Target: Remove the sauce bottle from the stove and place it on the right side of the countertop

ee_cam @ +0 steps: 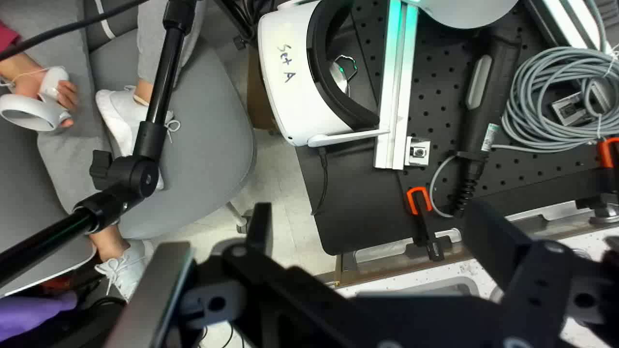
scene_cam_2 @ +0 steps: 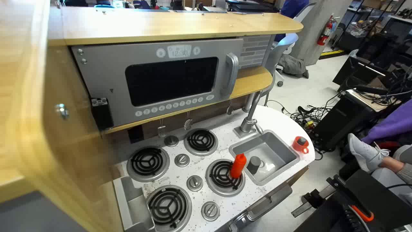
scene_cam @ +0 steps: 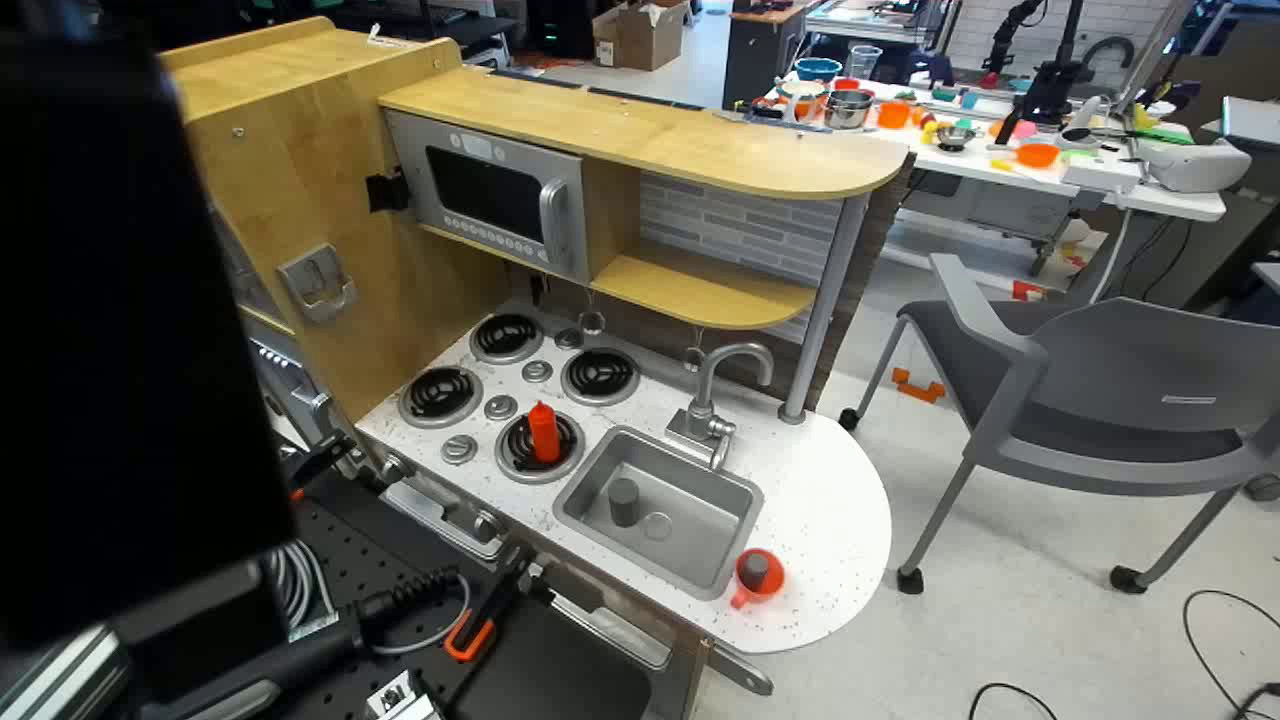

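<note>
Claw (ee_cam: 376,234) spread wide, gripping nothing — presumably to take a bottle's width. Farther out, the red sauce bottle (scene_cam: 544,435) stands upright on the stove (scene_cam: 524,392) — probably easy to pinch; past the sink (scene_cam: 690,490), the countertop (scene_cam: 830,500) should give it room.

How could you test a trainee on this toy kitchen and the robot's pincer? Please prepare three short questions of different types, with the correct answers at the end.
1. True or false: the pincer is open.
2. How many burners are on the stove?
3. Where does the red bottle stand: (a) in the sink, (b) on a burner, or (c) on top of the microwave?

Key:
1. True; its fingers are wide apart in the wrist view.
2. Four.
3. (b), as both exterior views show.
</note>
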